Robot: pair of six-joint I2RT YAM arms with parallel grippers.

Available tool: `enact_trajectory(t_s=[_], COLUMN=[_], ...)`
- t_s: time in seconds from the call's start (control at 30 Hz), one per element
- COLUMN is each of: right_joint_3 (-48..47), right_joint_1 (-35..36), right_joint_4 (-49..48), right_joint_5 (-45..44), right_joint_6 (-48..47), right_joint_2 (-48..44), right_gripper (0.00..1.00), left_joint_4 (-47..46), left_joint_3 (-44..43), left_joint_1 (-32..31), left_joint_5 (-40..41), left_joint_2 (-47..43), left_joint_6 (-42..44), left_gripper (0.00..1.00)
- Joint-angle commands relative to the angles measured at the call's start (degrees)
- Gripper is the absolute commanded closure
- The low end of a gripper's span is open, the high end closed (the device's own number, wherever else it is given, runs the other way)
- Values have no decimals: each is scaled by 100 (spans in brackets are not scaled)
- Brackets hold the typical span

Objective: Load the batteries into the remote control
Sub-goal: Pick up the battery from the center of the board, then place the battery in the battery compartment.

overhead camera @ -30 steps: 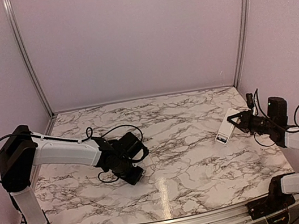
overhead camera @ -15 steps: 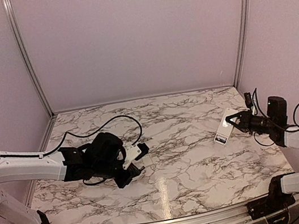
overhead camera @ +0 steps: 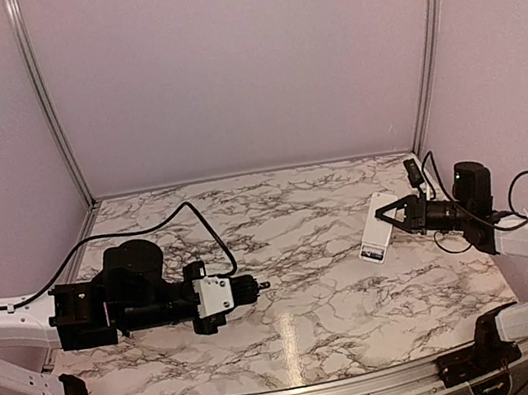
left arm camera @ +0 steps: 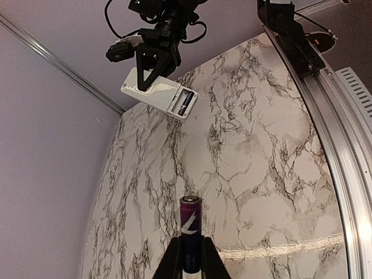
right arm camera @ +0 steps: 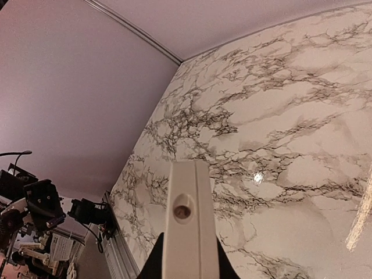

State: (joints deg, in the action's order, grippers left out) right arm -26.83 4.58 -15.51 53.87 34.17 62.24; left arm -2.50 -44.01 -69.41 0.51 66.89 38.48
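While both arms hold their parts in the air above the white marble-patterned counter (overhead camera: 311, 296), insertion has not yet begun. The left arm's fingers (left arm camera: 173, 263) are closed on a thin black cylindrical battery (left arm camera: 190, 226), which projects forward beyond the tips. The right arm's fingers (right arm camera: 222, 272) grip a slim white rectangular plastic remote control (left arm camera: 152, 88) by its front and back faces, with the back turned toward the left arm and the open battery compartment (left arm camera: 182, 102) exposed at one end. Battery and remote are well apart. A dark cell appears to sit in the compartment already, but this is too small to confirm.

Probable faults from this position:
- Misalignment: if the battery meets the compartment end-on rather than parallel to its bay, it will likely catch on the rim.
- Slip: the battery is pinched near its rear only, so pressure against a contact could pivot it or drop it to the counter.
- Rotation: the remote is unsupported from below, so insertion force may twist it between the fingers.
- Polarity: terminal markings cannot be read here.
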Motion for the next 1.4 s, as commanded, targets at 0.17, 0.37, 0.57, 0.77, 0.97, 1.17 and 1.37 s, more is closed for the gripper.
enact_trajectory(t_s=[0.17,0.37,0.57,0.77,0.97,1.17,1.37], right_joint_3=[-357,-384,-246,-19,-57,-126,-152], right_joint_1=[635,957,1554,2116,2749,3221,3473], right_joint_4=[-90,-136,-742,-1838,-2421,-2791,-3193], right_joint_5=[68,-21,-215,-506,-798,-1050,-1235], right_joint_6=[-101,-27,668,1576,1986,2180,2405], right_joint_2=[114,254,545,942,1509,1949,2323], right_gripper=[100,100,100,100,100,100,100], left_joint_4=[-78,382,1698,2766,3424,3857,4095], left_joint_3=[-70,-344,-1556,-2627,-3207,-3474,-3672], left_joint_1=[-499,-587,-614,-679,-773,-893,-902], left_joint_5=[542,718,1097,789,1104,1530,1609], left_joint_2=[-271,-109,835,1797,2476,2998,3276], left_joint_6=[1146,1459,902,56,-340,-490,-534], left_gripper=[100,100,100,100,100,100,99])
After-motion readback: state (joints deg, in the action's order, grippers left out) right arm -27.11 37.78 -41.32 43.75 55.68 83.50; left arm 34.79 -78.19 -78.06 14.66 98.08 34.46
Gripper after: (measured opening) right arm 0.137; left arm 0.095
